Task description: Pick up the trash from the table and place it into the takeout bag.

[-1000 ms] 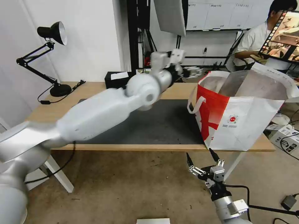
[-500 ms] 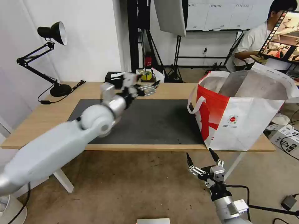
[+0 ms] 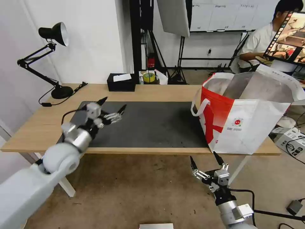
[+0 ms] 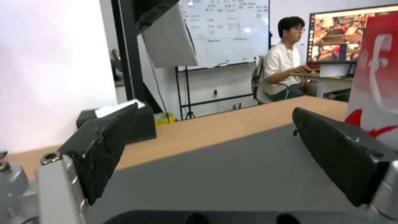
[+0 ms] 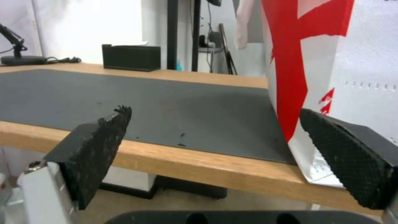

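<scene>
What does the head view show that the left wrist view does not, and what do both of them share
Head view alone: the desk lamp, the right gripper open below the table's front edge, and the takeout bag's foil-lined opening.
Left wrist view alone: the left gripper's finger pads close up.
Both: left gripper, open over the grey mat, and the black tissue box.

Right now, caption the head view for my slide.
Left claw open over the mat, right claw open below the table, bag upright.

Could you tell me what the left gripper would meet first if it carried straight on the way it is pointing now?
Probably nothing on the table: the open left gripper points along the bare mat toward the table's back edge, though depth is uncertain.
</scene>
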Controlling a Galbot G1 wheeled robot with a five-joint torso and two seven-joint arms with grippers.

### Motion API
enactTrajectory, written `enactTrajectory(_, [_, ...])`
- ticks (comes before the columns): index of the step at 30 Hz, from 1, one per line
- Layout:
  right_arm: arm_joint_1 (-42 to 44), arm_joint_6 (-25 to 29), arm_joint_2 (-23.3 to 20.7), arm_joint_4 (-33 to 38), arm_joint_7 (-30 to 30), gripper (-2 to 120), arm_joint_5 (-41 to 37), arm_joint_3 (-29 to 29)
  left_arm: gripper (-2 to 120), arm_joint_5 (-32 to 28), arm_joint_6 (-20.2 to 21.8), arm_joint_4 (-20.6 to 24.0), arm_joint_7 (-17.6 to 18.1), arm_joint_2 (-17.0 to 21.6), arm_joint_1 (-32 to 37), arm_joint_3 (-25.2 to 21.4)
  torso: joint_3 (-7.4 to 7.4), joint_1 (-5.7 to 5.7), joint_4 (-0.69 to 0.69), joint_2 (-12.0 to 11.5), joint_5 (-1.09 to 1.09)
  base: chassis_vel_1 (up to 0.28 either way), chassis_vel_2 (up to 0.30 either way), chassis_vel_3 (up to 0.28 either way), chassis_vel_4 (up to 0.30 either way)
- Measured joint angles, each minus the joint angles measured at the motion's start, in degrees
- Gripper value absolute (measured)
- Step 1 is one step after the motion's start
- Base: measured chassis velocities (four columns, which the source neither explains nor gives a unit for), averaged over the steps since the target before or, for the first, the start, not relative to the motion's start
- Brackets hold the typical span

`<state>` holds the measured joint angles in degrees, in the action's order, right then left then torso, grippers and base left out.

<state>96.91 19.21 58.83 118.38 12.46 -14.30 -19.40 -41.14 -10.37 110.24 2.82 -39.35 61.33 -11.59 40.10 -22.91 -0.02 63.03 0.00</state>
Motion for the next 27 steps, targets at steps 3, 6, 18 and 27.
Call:
enactTrajectory(3, [0.0,0.0,0.0,0.0,0.0,100,0.0,-0.01,100,2.77,-1.96,-0.18,-1.53,-2.12,6.35,-5.42,0.0,-0.01,0.0,0.0,0.0,0.0,0.0,0.0,0.0])
enactTrajectory(6, [0.0,0.0,0.0,0.0,0.01,100,0.0,0.0,100,4.66,-3.98,-0.09,-2.74,-3.77,12.85,-10.61,0.0,0.0,0.03,0.0,-0.01,0.0,0.0,0.0,0.0])
enactTrajectory(18, [0.0,0.0,0.0,0.0,0.0,100,0.0,0.0,100,10.11,-9.65,1.12,-3.99,-13.23,31.43,-24.35,0.0,0.0,0.03,0.0,0.0,0.0,0.0,0.0,0.0])
enactTrajectory(27, [0.0,0.0,0.0,0.0,0.0,100,0.0,0.0,100,11.7,-12.84,0.62,-3.98,-17.8,36.78,-26.78,0.0,0.0,0.02,0.0,0.0,0.0,0.0,0.0,0.0])
